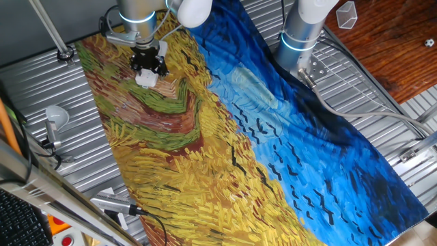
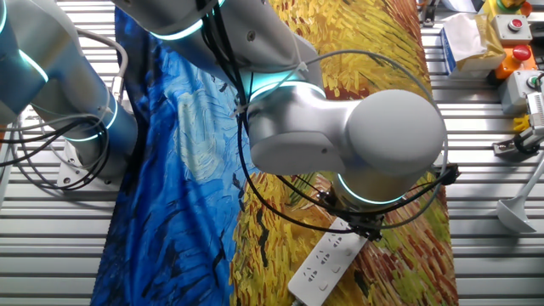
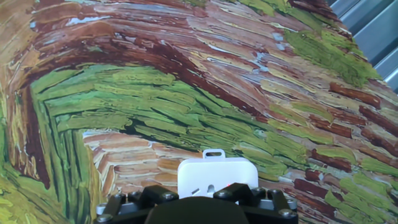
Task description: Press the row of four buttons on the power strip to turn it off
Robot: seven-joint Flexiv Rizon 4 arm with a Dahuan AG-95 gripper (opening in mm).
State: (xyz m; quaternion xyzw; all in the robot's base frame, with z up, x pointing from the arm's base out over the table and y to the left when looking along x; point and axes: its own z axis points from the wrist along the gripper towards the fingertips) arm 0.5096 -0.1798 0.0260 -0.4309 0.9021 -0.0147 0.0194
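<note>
The power strip (image 1: 146,79) is a white oblong bar lying on the yellow-green part of the painted cloth (image 1: 205,137). In the other fixed view the power strip (image 2: 325,257) sticks out from under the arm's wrist, and the socket holes show as small dark marks (image 2: 330,248) on its top face. The gripper (image 1: 149,66) hangs directly over the strip's far end. In the hand view the strip's rounded end (image 3: 217,174) lies just past the black gripper (image 3: 196,200), with a small red glint at its edge. The hand view shows the gripper fingers.
A ladle lies on the metal table left of the cloth. The arm's base (image 1: 300,31) is at the back right. Boxes and a red push-button unit (image 2: 510,34) sit beside the cloth. A keyboard (image 1: 20,219) lies at the near left corner.
</note>
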